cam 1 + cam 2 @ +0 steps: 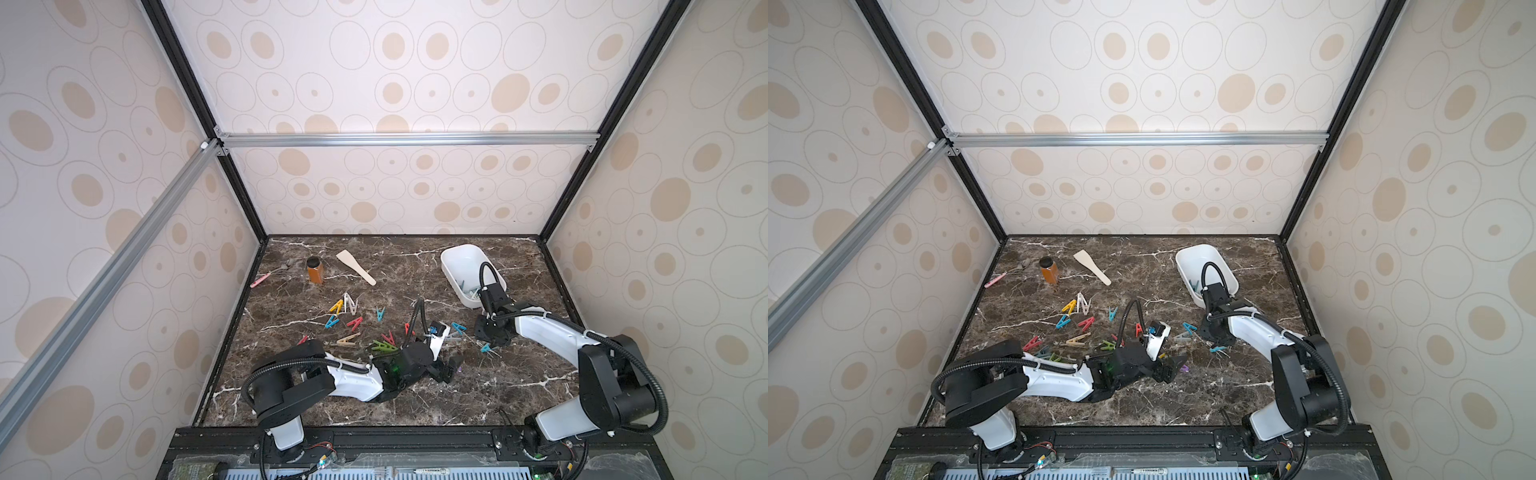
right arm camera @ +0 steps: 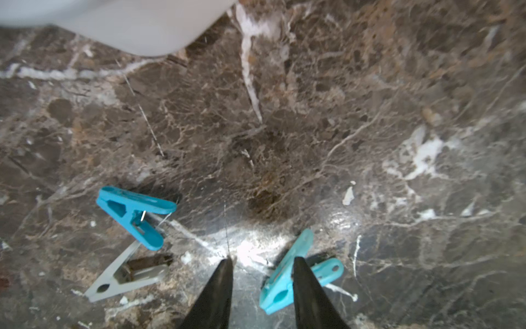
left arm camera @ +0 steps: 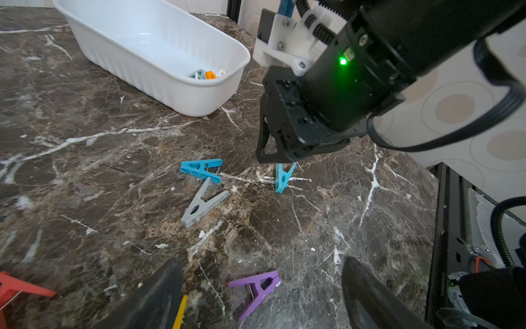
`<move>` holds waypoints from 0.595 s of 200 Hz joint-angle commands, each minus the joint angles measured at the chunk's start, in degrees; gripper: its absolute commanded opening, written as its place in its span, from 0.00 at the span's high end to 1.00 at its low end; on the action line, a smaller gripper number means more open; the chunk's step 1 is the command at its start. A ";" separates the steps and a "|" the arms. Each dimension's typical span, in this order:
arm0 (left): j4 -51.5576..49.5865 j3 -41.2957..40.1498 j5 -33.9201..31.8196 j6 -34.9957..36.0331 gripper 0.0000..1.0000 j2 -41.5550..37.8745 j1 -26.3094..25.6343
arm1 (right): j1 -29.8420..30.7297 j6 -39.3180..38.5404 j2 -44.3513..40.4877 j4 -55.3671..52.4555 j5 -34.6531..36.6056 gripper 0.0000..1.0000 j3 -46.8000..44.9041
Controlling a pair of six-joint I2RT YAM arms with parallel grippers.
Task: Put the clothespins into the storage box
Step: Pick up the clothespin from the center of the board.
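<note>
My right pincer hangs low over the surface. Its two dark fingers are partly spread, with bare stone between them, and it is pinching nothing. A teal clothespin lies flat there, and the tip of one finger crosses over it. Near it on the other side, a blue clothespin and a grey clothespin lie flat, touching at their ends. The storage box stands on the surface toward the far right corner, just beyond my right wrist. A few clothespins in teal, orange and white sit at its near end. My left pincer is spread wide and low near the front middle of the surface. A purple clothespin lies flat between its fingers and touches neither of them. A yellow clothespin pokes out beside one finger. In both top views more loose clothespins lie scattered over the middle of the surface, well apart from the box. Toward the far left are a jar, a spatula and a pink-handled tool.
</note>
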 commanded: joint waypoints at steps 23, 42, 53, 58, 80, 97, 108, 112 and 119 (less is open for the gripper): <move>1.27 2.10 -0.46 0.16 0.13 0.24 -0.35 | -0.01 2.40 0.62 1.43 2.46 0.64 -2.74; 1.04 2.20 -0.37 0.56 0.13 0.30 -0.38 | -0.03 2.24 0.83 2.22 2.52 0.65 -3.30; 1.13 2.20 -0.45 0.56 0.13 0.42 -0.35 | -0.05 2.00 1.55 2.08 2.51 0.67 -2.98; 1.13 2.25 -0.46 0.48 0.13 0.50 -0.34 | -0.14 1.77 1.88 2.07 2.57 0.67 -2.77; 1.04 2.31 -0.46 0.32 0.13 0.60 -0.31 | -0.22 1.21 2.86 2.68 2.79 0.73 -2.51; 1.04 2.21 -0.63 0.30 0.13 0.43 -0.30 | -0.17 0.67 3.89 2.92 2.45 0.79 -1.96; 1.04 2.03 -0.93 0.30 0.13 0.25 -0.34 | -0.01 0.35 4.29 2.92 1.90 0.84 -1.60; 1.04 1.97 -1.06 0.23 0.13 0.16 -0.30 | 0.04 0.25 4.31 3.01 1.75 0.86 -1.59; 1.00 1.80 -1.37 0.21 0.13 0.07 -0.34 | 0.20 0.26 4.16 2.90 1.51 0.88 -1.57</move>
